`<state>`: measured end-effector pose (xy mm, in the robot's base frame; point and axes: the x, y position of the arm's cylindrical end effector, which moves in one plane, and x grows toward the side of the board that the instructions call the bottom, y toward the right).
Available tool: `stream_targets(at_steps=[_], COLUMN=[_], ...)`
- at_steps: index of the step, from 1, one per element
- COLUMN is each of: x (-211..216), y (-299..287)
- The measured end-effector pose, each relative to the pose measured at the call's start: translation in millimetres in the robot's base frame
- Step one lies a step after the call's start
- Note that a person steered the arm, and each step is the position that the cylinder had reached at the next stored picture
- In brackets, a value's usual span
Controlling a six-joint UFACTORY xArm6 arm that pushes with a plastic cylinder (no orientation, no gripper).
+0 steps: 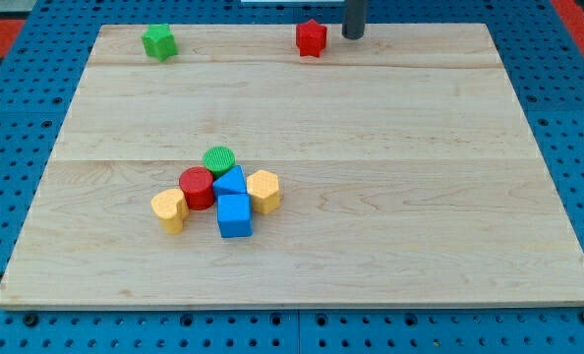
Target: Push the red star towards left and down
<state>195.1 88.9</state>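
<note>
Red star [312,38] sits at the board's [420,147] twelve o'clock edge, with my tip [354,36] just beside it at its three o'clock, apart; a bare rod, no jaws, holding nothing. Green star [159,42] lies well off at nine o'clock.

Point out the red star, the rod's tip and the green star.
red star [312,38], camera view, its top face
my tip [353,36], camera view, the rod's very end
green star [159,41], camera view, its top face

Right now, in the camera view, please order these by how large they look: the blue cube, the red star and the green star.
1. blue cube, largest, though nearest the camera.
2. green star and red star: alike, no ranking.
</note>
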Motion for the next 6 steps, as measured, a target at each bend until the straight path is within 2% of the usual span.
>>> stream_targets(at_steps=[2,3,4,6], x=[6,4,23,135], y=[-50,-45,8,24])
